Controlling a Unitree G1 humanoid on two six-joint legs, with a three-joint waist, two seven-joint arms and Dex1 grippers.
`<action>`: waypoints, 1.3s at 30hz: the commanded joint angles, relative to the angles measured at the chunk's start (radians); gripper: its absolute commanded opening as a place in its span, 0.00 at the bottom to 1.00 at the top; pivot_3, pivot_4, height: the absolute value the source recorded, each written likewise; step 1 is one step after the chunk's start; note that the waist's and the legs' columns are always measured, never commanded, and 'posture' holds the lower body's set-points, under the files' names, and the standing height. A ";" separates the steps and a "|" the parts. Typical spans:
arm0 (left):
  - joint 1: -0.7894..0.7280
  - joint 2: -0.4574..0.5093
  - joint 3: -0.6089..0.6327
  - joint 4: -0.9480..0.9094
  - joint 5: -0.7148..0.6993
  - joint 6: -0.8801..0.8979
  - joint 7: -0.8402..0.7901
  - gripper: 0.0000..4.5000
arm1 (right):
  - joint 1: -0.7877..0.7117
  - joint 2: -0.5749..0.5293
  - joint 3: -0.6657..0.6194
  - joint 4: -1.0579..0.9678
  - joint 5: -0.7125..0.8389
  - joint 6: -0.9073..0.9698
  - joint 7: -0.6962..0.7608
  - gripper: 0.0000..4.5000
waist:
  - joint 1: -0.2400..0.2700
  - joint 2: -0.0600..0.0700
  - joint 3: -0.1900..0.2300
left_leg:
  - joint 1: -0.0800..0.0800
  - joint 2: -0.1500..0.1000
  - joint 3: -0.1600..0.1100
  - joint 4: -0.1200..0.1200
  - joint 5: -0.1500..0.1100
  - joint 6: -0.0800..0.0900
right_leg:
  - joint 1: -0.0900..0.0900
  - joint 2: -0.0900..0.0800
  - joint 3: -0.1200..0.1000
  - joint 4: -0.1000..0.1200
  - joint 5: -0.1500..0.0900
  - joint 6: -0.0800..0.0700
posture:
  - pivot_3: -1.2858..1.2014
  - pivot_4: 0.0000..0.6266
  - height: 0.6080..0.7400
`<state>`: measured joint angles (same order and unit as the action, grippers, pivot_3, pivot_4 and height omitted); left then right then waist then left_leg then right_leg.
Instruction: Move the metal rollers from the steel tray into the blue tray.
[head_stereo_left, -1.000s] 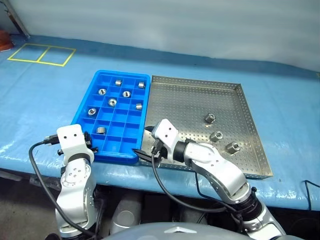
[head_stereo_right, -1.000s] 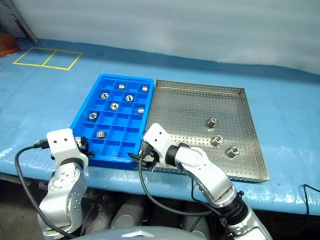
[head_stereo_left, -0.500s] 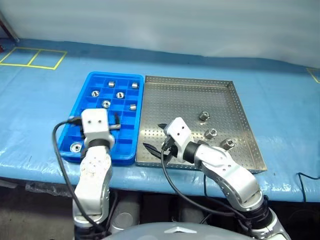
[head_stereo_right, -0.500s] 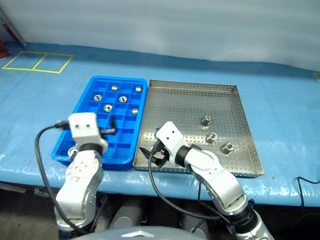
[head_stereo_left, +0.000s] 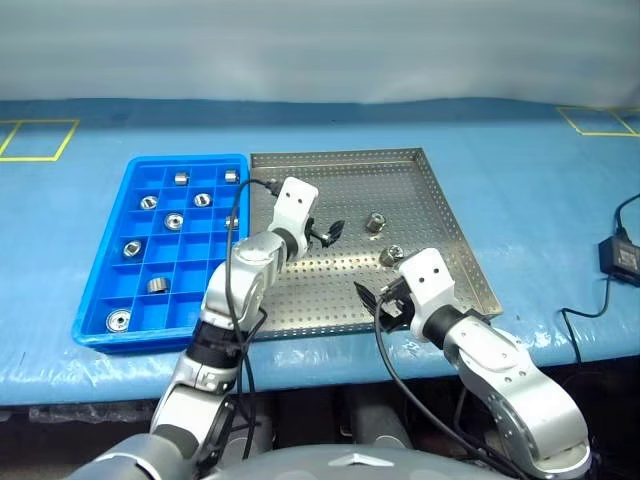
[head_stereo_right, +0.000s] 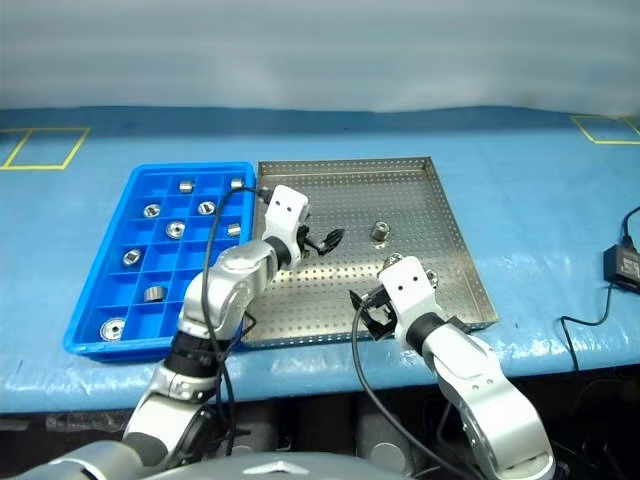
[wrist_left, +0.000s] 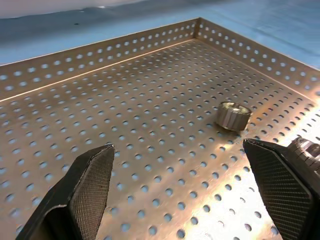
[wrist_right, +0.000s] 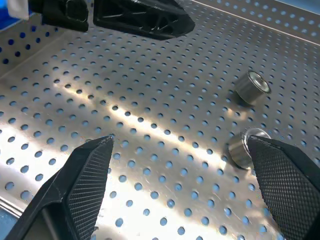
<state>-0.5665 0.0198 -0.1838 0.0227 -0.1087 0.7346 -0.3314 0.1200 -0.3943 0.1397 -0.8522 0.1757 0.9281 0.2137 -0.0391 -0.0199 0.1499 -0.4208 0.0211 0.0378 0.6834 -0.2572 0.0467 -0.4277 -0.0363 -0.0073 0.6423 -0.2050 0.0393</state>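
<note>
The steel tray lies beside the blue tray. Three metal rollers rest in its right half. My left gripper hangs open and empty over the tray's middle, left of the rollers; the left wrist view shows a roller ahead of its fingers. My right gripper stands open and empty near the tray's front rim. The right wrist view shows two rollers beyond its fingers. Several rollers sit in blue compartments.
The table is covered in blue sheeting with yellow tape squares at the back. A black power adapter with its cable lies to the right of the steel tray. The table's front edge runs just below both trays.
The camera has swung right. My left gripper opened, leaving a roller in the blue tray's front-left compartment, then swung right over the steel tray. My right gripper moved right along the front rim.
</note>
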 joint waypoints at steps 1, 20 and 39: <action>-0.077 -0.035 -0.031 0.113 -0.003 -0.105 -0.047 0.99 | 0.004 0.017 -0.023 -0.059 -0.011 -0.002 -0.028 1.00 | -0.013 0.000 0.000 | 0.001 0.000 0.002 0.000 0.000 0.000 | 0.000 0.000 0.002 0.000 0.000 0.000 | 0.43 0.24 1.00; -0.376 -0.188 0.053 0.884 0.062 -0.540 0.091 0.99 | -0.024 0.041 0.041 -0.053 -0.034 -0.012 -0.046 1.00 | -0.056 0.000 0.000 | 0.004 0.000 0.011 -0.001 -0.002 0.003 | -0.001 0.002 0.014 0.000 0.006 0.010 | 0.42 0.24 1.00; -0.474 -0.220 0.055 1.109 0.104 -0.630 0.000 0.99 | -0.032 0.060 0.059 -0.050 -0.052 -0.024 -0.052 1.00 | -0.079 0.000 0.000 | 0.004 -0.001 0.013 0.000 -0.003 0.005 | -0.002 0.002 0.017 0.000 0.007 0.011 | 0.41 0.24 1.00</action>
<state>-0.9975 -0.1313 -0.1244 1.1368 -0.0164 0.1242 -0.3285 0.0979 -0.3400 0.1996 -0.8750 0.1266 0.9253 0.1676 -0.1184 -0.0201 0.1499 -0.4165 0.0204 0.0512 0.6829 -0.2601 0.0517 -0.4293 -0.0348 0.0095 0.6421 -0.1983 0.0504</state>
